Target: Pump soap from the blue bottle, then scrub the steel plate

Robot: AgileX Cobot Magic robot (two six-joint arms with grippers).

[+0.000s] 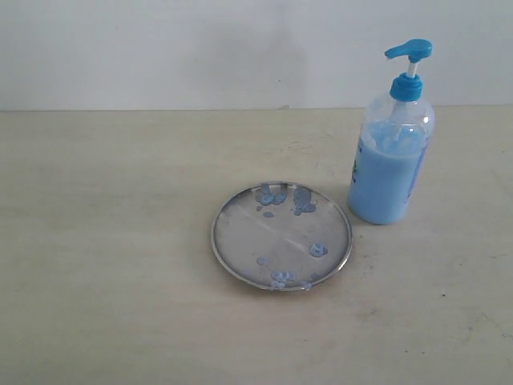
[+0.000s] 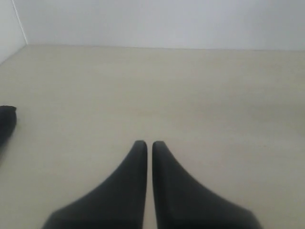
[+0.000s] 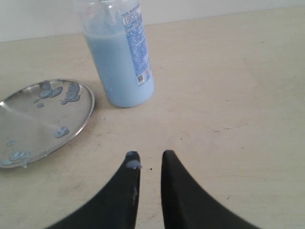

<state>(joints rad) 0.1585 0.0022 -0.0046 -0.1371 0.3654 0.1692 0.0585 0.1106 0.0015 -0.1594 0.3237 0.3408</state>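
Steel plate (image 1: 244, 233): lies flat on the pale worktop (image 1: 96, 241), just beside the blue bottle (image 1: 389, 172) without touching it, to the bottle's left and nearer the camera in the exterior view. Round, shallow and shiny, with a thin raised rim.

Soap (image 1: 318, 250): sits on the plate as small light-blue blobs. Clusters at the part of the rim level with the bottle's lower body, with one blob further in on the bottle's side and a few more at the rim toward the exterior camera.

Bottle: stands upright, clear and rounded, mostly filled with light-blue liquid, streaks clinging to the inner wall above it. Carries a bright blue pump head (image 1: 409, 52), spout turned toward the plate's side. Shows a printed label (image 3: 136, 38) to the right wrist camera.

Right claw (image 3: 151, 153): hangs low over the worktop near the bottle, aimed just past it on the side away from the plate. Fingers parted by a narrow gap, gripping nothing. Bears a dab of soap on one fingertip (image 3: 132, 158).

Left claw (image 2: 147, 143): fingers all but together, only a thin slit between them, nothing held. Faces bare worktop and a pale wall (image 2: 167, 21); place relative to the bottle cannot be told.
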